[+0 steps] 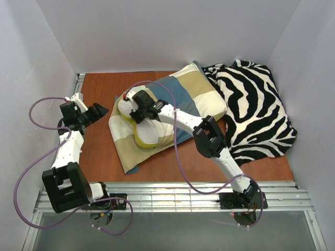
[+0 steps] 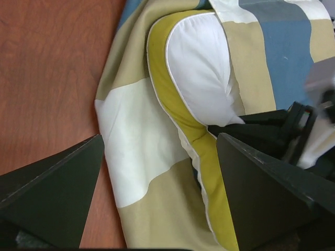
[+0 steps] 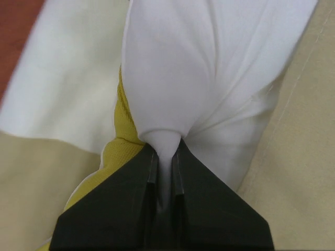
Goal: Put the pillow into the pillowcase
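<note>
The pillowcase (image 1: 194, 90), in blue, tan and cream checks, lies flat across the middle of the table. The pillow (image 1: 152, 133), white with a yellow edge, rests bunched on its near-left part. I cannot tell whether its far end is inside the cover. My right gripper (image 1: 135, 109) is shut on a pinch of the pillow's white cloth (image 3: 209, 63), which is squeezed between the fingertips of that gripper (image 3: 165, 150). My left gripper (image 1: 100, 111) hangs open left of the pillowcase. In its wrist view this open gripper (image 2: 159, 157) looks down on the pillowcase (image 2: 131, 141) beside the pillow (image 2: 201, 78).
A black-and-white zebra-striped cloth (image 1: 254, 112) lies heaped at the right, touching the pillowcase's right end. Bare wooden table (image 1: 99, 151) shows at the left and along the front. White walls close in on three sides, and a metal rail (image 1: 172, 191) runs along the near edge.
</note>
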Available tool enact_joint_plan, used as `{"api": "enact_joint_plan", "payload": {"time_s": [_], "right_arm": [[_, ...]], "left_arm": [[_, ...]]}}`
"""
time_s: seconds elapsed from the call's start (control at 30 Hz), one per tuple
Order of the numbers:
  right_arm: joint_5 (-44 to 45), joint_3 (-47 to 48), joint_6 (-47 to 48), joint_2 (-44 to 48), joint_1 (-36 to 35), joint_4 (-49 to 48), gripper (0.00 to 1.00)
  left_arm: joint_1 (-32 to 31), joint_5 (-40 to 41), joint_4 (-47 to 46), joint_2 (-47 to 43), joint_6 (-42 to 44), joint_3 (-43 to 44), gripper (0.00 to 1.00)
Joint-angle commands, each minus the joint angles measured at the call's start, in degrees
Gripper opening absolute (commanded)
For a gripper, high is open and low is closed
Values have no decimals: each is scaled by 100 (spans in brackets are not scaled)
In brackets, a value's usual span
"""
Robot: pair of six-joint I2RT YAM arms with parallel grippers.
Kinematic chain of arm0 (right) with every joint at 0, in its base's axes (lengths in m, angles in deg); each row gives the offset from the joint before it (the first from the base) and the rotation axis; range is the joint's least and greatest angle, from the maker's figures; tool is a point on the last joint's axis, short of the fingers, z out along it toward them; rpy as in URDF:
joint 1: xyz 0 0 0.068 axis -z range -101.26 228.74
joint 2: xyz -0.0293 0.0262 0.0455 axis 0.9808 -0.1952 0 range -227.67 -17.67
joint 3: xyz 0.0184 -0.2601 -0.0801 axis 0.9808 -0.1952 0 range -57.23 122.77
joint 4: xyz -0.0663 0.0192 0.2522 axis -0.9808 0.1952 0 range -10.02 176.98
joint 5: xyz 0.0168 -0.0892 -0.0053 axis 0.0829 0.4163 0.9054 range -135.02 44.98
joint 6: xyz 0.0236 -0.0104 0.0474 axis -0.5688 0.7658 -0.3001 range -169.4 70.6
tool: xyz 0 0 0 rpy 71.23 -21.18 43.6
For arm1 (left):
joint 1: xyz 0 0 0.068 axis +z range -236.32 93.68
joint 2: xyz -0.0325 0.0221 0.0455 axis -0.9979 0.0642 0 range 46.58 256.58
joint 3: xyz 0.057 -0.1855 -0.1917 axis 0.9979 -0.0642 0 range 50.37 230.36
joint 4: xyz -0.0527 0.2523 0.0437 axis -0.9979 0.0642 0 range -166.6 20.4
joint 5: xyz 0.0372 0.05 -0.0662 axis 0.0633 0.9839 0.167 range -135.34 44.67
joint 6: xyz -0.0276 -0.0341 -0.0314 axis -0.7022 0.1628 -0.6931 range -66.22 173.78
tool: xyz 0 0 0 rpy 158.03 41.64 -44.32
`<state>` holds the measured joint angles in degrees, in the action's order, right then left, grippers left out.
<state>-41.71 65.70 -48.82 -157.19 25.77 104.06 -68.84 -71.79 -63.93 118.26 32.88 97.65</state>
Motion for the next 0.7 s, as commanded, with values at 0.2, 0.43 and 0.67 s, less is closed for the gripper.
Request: {"api": "enact_joint_plan", "payload": {"time_s": [0.2, 0.43, 0.67], "right_arm": [[-5374, -1943, -4372, 1797, 1561, -3176, 1], [-5754, -2766, -5850, 1745, 1685, -4921, 1], [-5552, -2766, -5867, 1630, 1702, -5096, 1]], "left_arm": [[-68, -791, -238, -119, -1, -431, 72], [-639, -913, -458, 127, -598, 8, 68], [-1228, -861, -862, 371, -1477, 27, 47]]}}
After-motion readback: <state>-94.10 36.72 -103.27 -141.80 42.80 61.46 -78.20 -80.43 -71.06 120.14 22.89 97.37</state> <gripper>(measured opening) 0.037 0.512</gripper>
